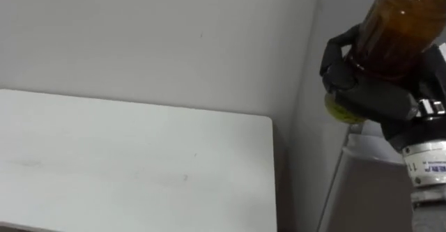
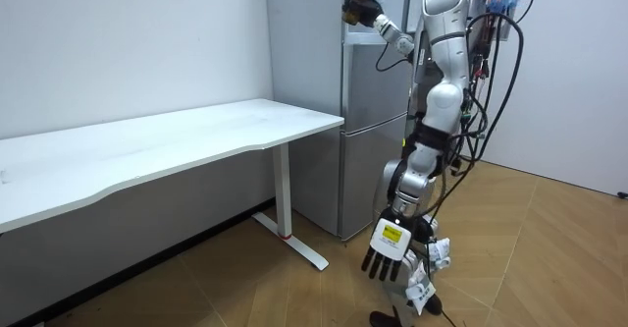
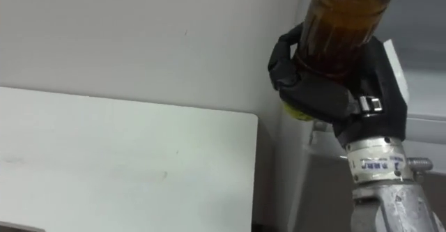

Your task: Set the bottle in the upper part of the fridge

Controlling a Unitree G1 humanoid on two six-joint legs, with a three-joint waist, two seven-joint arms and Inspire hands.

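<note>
Right hand (image 3: 327, 96): raised high, fingers and thumb curled tight round the bottle (image 3: 345, 23); grip firm, no gap seen. The bottle holds amber-brown liquid, its body rises above the fist and runs out of the top of the eye views, and a yellow end (image 3: 296, 112) shows just below the fingers. Immediately right of and behind the hand is the grey fridge (image 2: 373, 121); in the room view hand and bottle are up against the top of its front. The robot stands close before the fridge. To the left lies a white table (image 3: 125, 162), its far edge against a pale wall (image 3: 139, 30). Left hand (image 2: 386, 253): hangs low beside the legs, near the floor, fingers straight, holding nothing.
</note>
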